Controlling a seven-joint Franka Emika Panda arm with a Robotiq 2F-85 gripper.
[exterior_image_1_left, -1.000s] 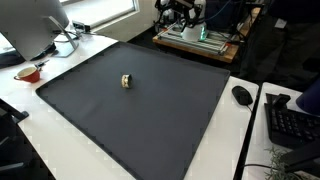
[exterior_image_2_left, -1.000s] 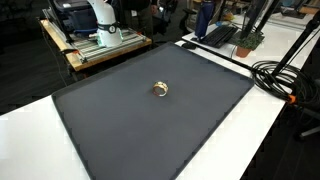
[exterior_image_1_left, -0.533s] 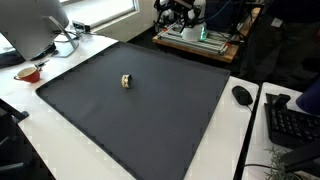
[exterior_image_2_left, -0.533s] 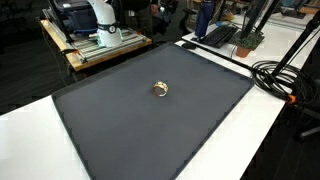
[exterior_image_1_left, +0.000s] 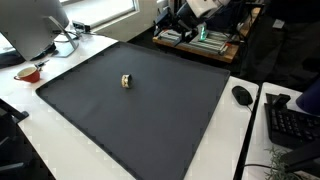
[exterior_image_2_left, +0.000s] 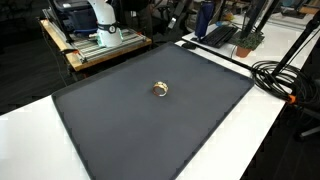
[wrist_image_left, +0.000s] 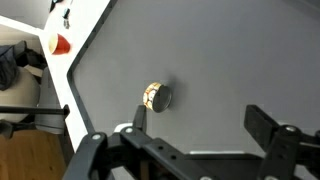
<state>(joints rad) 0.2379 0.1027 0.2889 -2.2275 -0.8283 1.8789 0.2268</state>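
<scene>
In the wrist view, a red cup (wrist_image_left: 62, 44) sits at the upper left on the white table (wrist_image_left: 80, 58). To its right, a big dark mat (wrist_image_left: 235, 50) fills most of the frame. A little round roll (wrist_image_left: 157, 97) lies on the mat just left of the middle. It has a pale yellow rim and a dark side.

The claw (wrist_image_left: 198, 120) comes in from the bottom edge. Its two fingers (wrist_image_left: 262, 125) are spread wide apart, with nothing between them.

In an exterior view, the red cup is at the left edge. The roll (exterior_image_1_left: 126, 81) lies alone on the mat, a bit left of the middle. The robot arm (exterior_image_1_left: 195, 9) is at the top of the frame, past the far edge of the mat and well apart from the roll. A black mouse (exterior_image_1_left: 241, 95) and a keyboard (exterior_image_1_left: 290, 120) sit at the right.
</scene>
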